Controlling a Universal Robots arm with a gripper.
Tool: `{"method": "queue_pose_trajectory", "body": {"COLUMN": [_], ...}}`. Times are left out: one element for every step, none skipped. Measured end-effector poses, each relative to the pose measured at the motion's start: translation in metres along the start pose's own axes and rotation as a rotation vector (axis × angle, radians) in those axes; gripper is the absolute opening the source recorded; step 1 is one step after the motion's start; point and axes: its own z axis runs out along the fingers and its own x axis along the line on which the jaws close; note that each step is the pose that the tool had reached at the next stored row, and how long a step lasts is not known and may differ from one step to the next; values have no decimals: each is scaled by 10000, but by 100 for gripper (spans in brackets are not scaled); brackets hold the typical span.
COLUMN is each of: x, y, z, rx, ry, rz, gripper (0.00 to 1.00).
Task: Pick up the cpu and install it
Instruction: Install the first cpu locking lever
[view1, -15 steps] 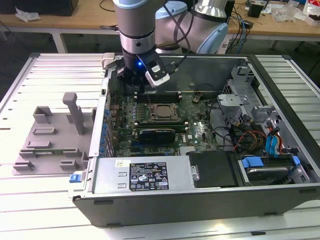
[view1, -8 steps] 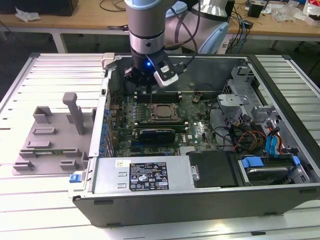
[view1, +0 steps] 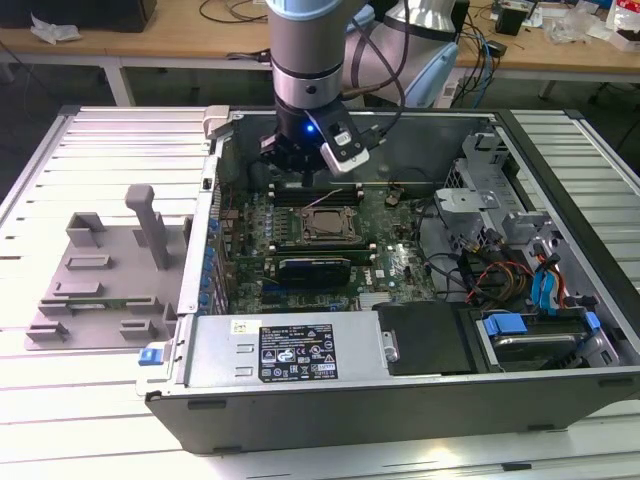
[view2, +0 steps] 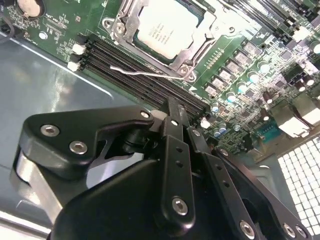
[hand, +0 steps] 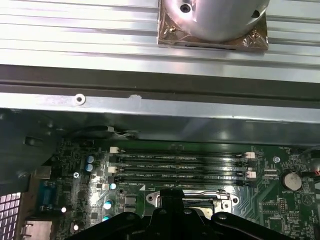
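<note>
The cpu (view2: 167, 27) lies flat in the socket on the green motherboard (view2: 250, 45), its pale silvery top showing inside the metal socket frame (view2: 122, 22). In the exterior view the cpu (view1: 325, 224) sits mid-board inside the open computer case (view1: 300, 350). My gripper (view1: 296, 172) hangs above the memory slots (view2: 130, 62), just beyond the socket toward the case's far wall. Its black fingers (view2: 175, 135) stand pressed together with nothing between them. The gripper (hand: 172, 210) also shows low in the first wrist view, over the socket's edge.
A thin wire lever (view2: 145, 73) lies beside the socket. A grey fixture (view1: 100, 275) with upright blocks rests on the slatted table at the exterior view's left. Cables and drive bays (view1: 540, 280) fill the case's right side. The power supply (view1: 300, 350) lines its near wall.
</note>
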Motion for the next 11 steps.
{"method": "queue_pose_trajectory", "body": {"x": [1, 2, -2, -18, -56, -82, -116, -125, -130, -138, -140], "y": [-3, -11, -14, -17, -20, -23, -30, -34, -37, -42, -47], "z": [16, 49, 59, 70, 82, 89, 116, 133, 145, 170, 188], "rx": [3, 19, 33, 40, 50, 53, 56, 57, 58, 65, 79], "ry": [-42, -169, -193, -207, -224, -229, -238, -242, -247, -275, -330], "rz": [7, 19, 53, 109, 174, 198, 236, 256, 278, 400, 639], "gripper": [11, 11, 11, 11, 11, 11, 11, 11, 11, 11, 11]}}
